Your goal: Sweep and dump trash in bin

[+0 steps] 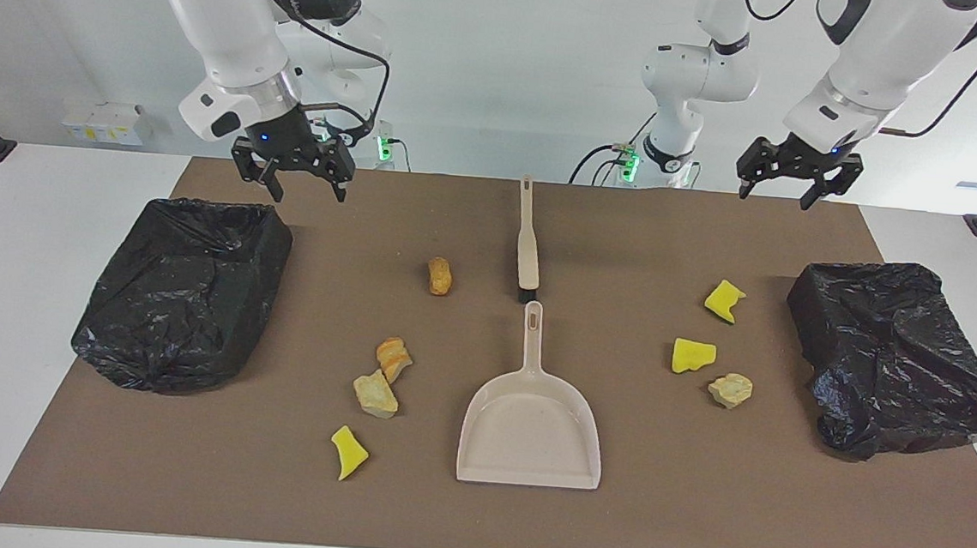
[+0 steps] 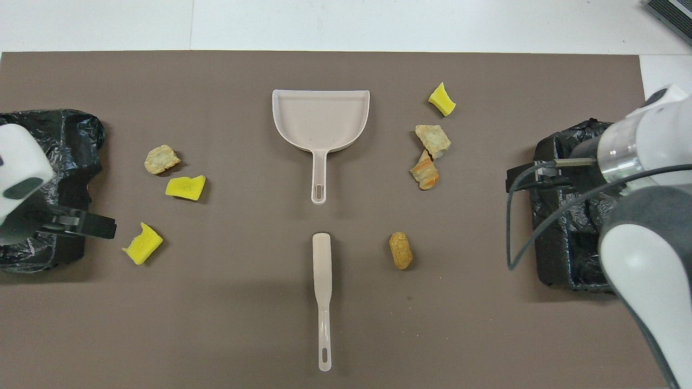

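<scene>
On brown mat (image 1: pixel 695 512), trash lying scattered: three scraps (image 1: pixel 695 355) toward left arm's end, four scraps (image 1: pixel 375 393) toward right arm's end. Dustpan (image 1: pixel 531 427) lying mid-mat, brush (image 1: pixel 528 242) lying nearer robots. Left gripper (image 1: pixel 775 190) hanging over mat's edge, fingers spread, holding nothing. Right gripper (image 1: pixel 299 188) hanging beside bin (image 1: pixel 182 291), fingers spread, holding nothing. Second bin (image 1: pixel 900 359) sitting at left arm's end.

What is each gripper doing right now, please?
Left gripper: open, holding nothing.
Right gripper: open, holding nothing.
</scene>
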`<action>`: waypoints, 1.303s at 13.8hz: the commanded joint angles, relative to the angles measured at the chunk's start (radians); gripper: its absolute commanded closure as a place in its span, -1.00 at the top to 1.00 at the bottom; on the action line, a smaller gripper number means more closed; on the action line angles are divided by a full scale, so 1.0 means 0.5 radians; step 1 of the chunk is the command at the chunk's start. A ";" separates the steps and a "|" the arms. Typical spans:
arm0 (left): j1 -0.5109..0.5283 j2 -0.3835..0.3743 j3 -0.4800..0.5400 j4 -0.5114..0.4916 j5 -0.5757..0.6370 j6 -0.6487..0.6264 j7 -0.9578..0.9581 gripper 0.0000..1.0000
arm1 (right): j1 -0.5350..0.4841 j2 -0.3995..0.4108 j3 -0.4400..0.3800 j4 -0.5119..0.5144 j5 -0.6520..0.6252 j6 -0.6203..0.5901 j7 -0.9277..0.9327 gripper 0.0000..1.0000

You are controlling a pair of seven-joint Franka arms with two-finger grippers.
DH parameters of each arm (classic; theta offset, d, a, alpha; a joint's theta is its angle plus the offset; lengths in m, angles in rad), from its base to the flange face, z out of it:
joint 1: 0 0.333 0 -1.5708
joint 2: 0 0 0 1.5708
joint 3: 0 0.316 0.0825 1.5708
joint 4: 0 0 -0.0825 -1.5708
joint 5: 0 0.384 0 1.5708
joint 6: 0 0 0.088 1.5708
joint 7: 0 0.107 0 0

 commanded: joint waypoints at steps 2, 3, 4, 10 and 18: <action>-0.254 -0.307 0.020 -0.498 -0.023 0.225 -0.049 1.00 | 0.106 0.159 -0.005 0.006 0.119 0.260 0.214 1.00; -0.339 -0.335 0.020 -0.572 -0.023 0.234 -0.101 1.00 | 0.137 0.215 -0.005 0.006 0.149 0.342 0.269 1.00; -0.456 -0.369 0.020 -0.636 -0.023 0.271 -0.196 1.00 | 0.183 0.248 -0.005 0.015 0.180 0.404 0.342 1.00; -0.864 -0.393 0.014 -0.818 -0.081 0.354 -0.800 1.00 | 0.444 0.650 -0.005 0.288 0.147 0.511 0.735 1.00; -1.509 -0.274 0.020 -1.094 -0.109 0.893 -1.576 1.00 | 0.735 1.058 -0.018 0.472 0.125 0.972 0.960 1.00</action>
